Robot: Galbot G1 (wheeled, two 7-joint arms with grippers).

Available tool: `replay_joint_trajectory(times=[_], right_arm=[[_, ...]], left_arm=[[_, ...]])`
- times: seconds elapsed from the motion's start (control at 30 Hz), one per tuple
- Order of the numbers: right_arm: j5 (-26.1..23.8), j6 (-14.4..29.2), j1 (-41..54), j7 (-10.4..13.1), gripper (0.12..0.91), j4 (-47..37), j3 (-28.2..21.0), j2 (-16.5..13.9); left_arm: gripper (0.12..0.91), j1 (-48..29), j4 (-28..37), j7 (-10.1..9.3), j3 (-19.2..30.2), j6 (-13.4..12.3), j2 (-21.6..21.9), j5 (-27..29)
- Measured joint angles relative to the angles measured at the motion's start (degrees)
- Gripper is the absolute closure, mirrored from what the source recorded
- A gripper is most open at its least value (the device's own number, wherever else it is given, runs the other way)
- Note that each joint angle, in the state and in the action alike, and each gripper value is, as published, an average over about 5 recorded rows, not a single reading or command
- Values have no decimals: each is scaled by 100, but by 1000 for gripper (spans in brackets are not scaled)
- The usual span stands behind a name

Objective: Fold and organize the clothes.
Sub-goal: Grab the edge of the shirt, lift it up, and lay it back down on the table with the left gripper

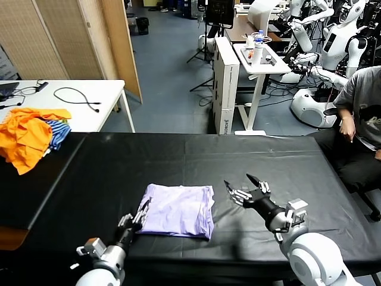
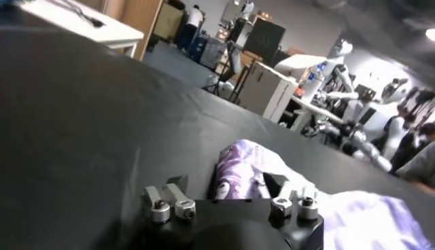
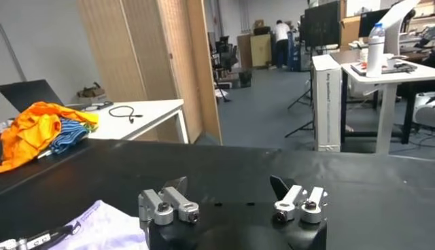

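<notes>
Lavender T-shirt (image 1: pixel 178 210) folded on black table (image 1: pixel 268 156), left gripper (image 1: pixel 141 213) open at its edge, right gripper (image 1: pixel 244 186) open beside, orange heap (image 3: pixel 35 129) beyond.

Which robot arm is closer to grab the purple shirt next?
Probably the left. Its claw is open right at the folded shirt's near-left edge. The right claw is also open but hangs over bare black table beside the shirt, not touching it.
</notes>
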Motion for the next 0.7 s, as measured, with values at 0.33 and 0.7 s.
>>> replay_joint_trajectory(times=[0.33,0.7], right_arm=[[-77,17,5,3,118,-14,38,-5],[-279,14,-36,9,118,-239,-19,90]], left_arm=[[856,11,-152,-54,-49,84,37,349],[858,174,-559,61,-1064,-14,1147,1282]])
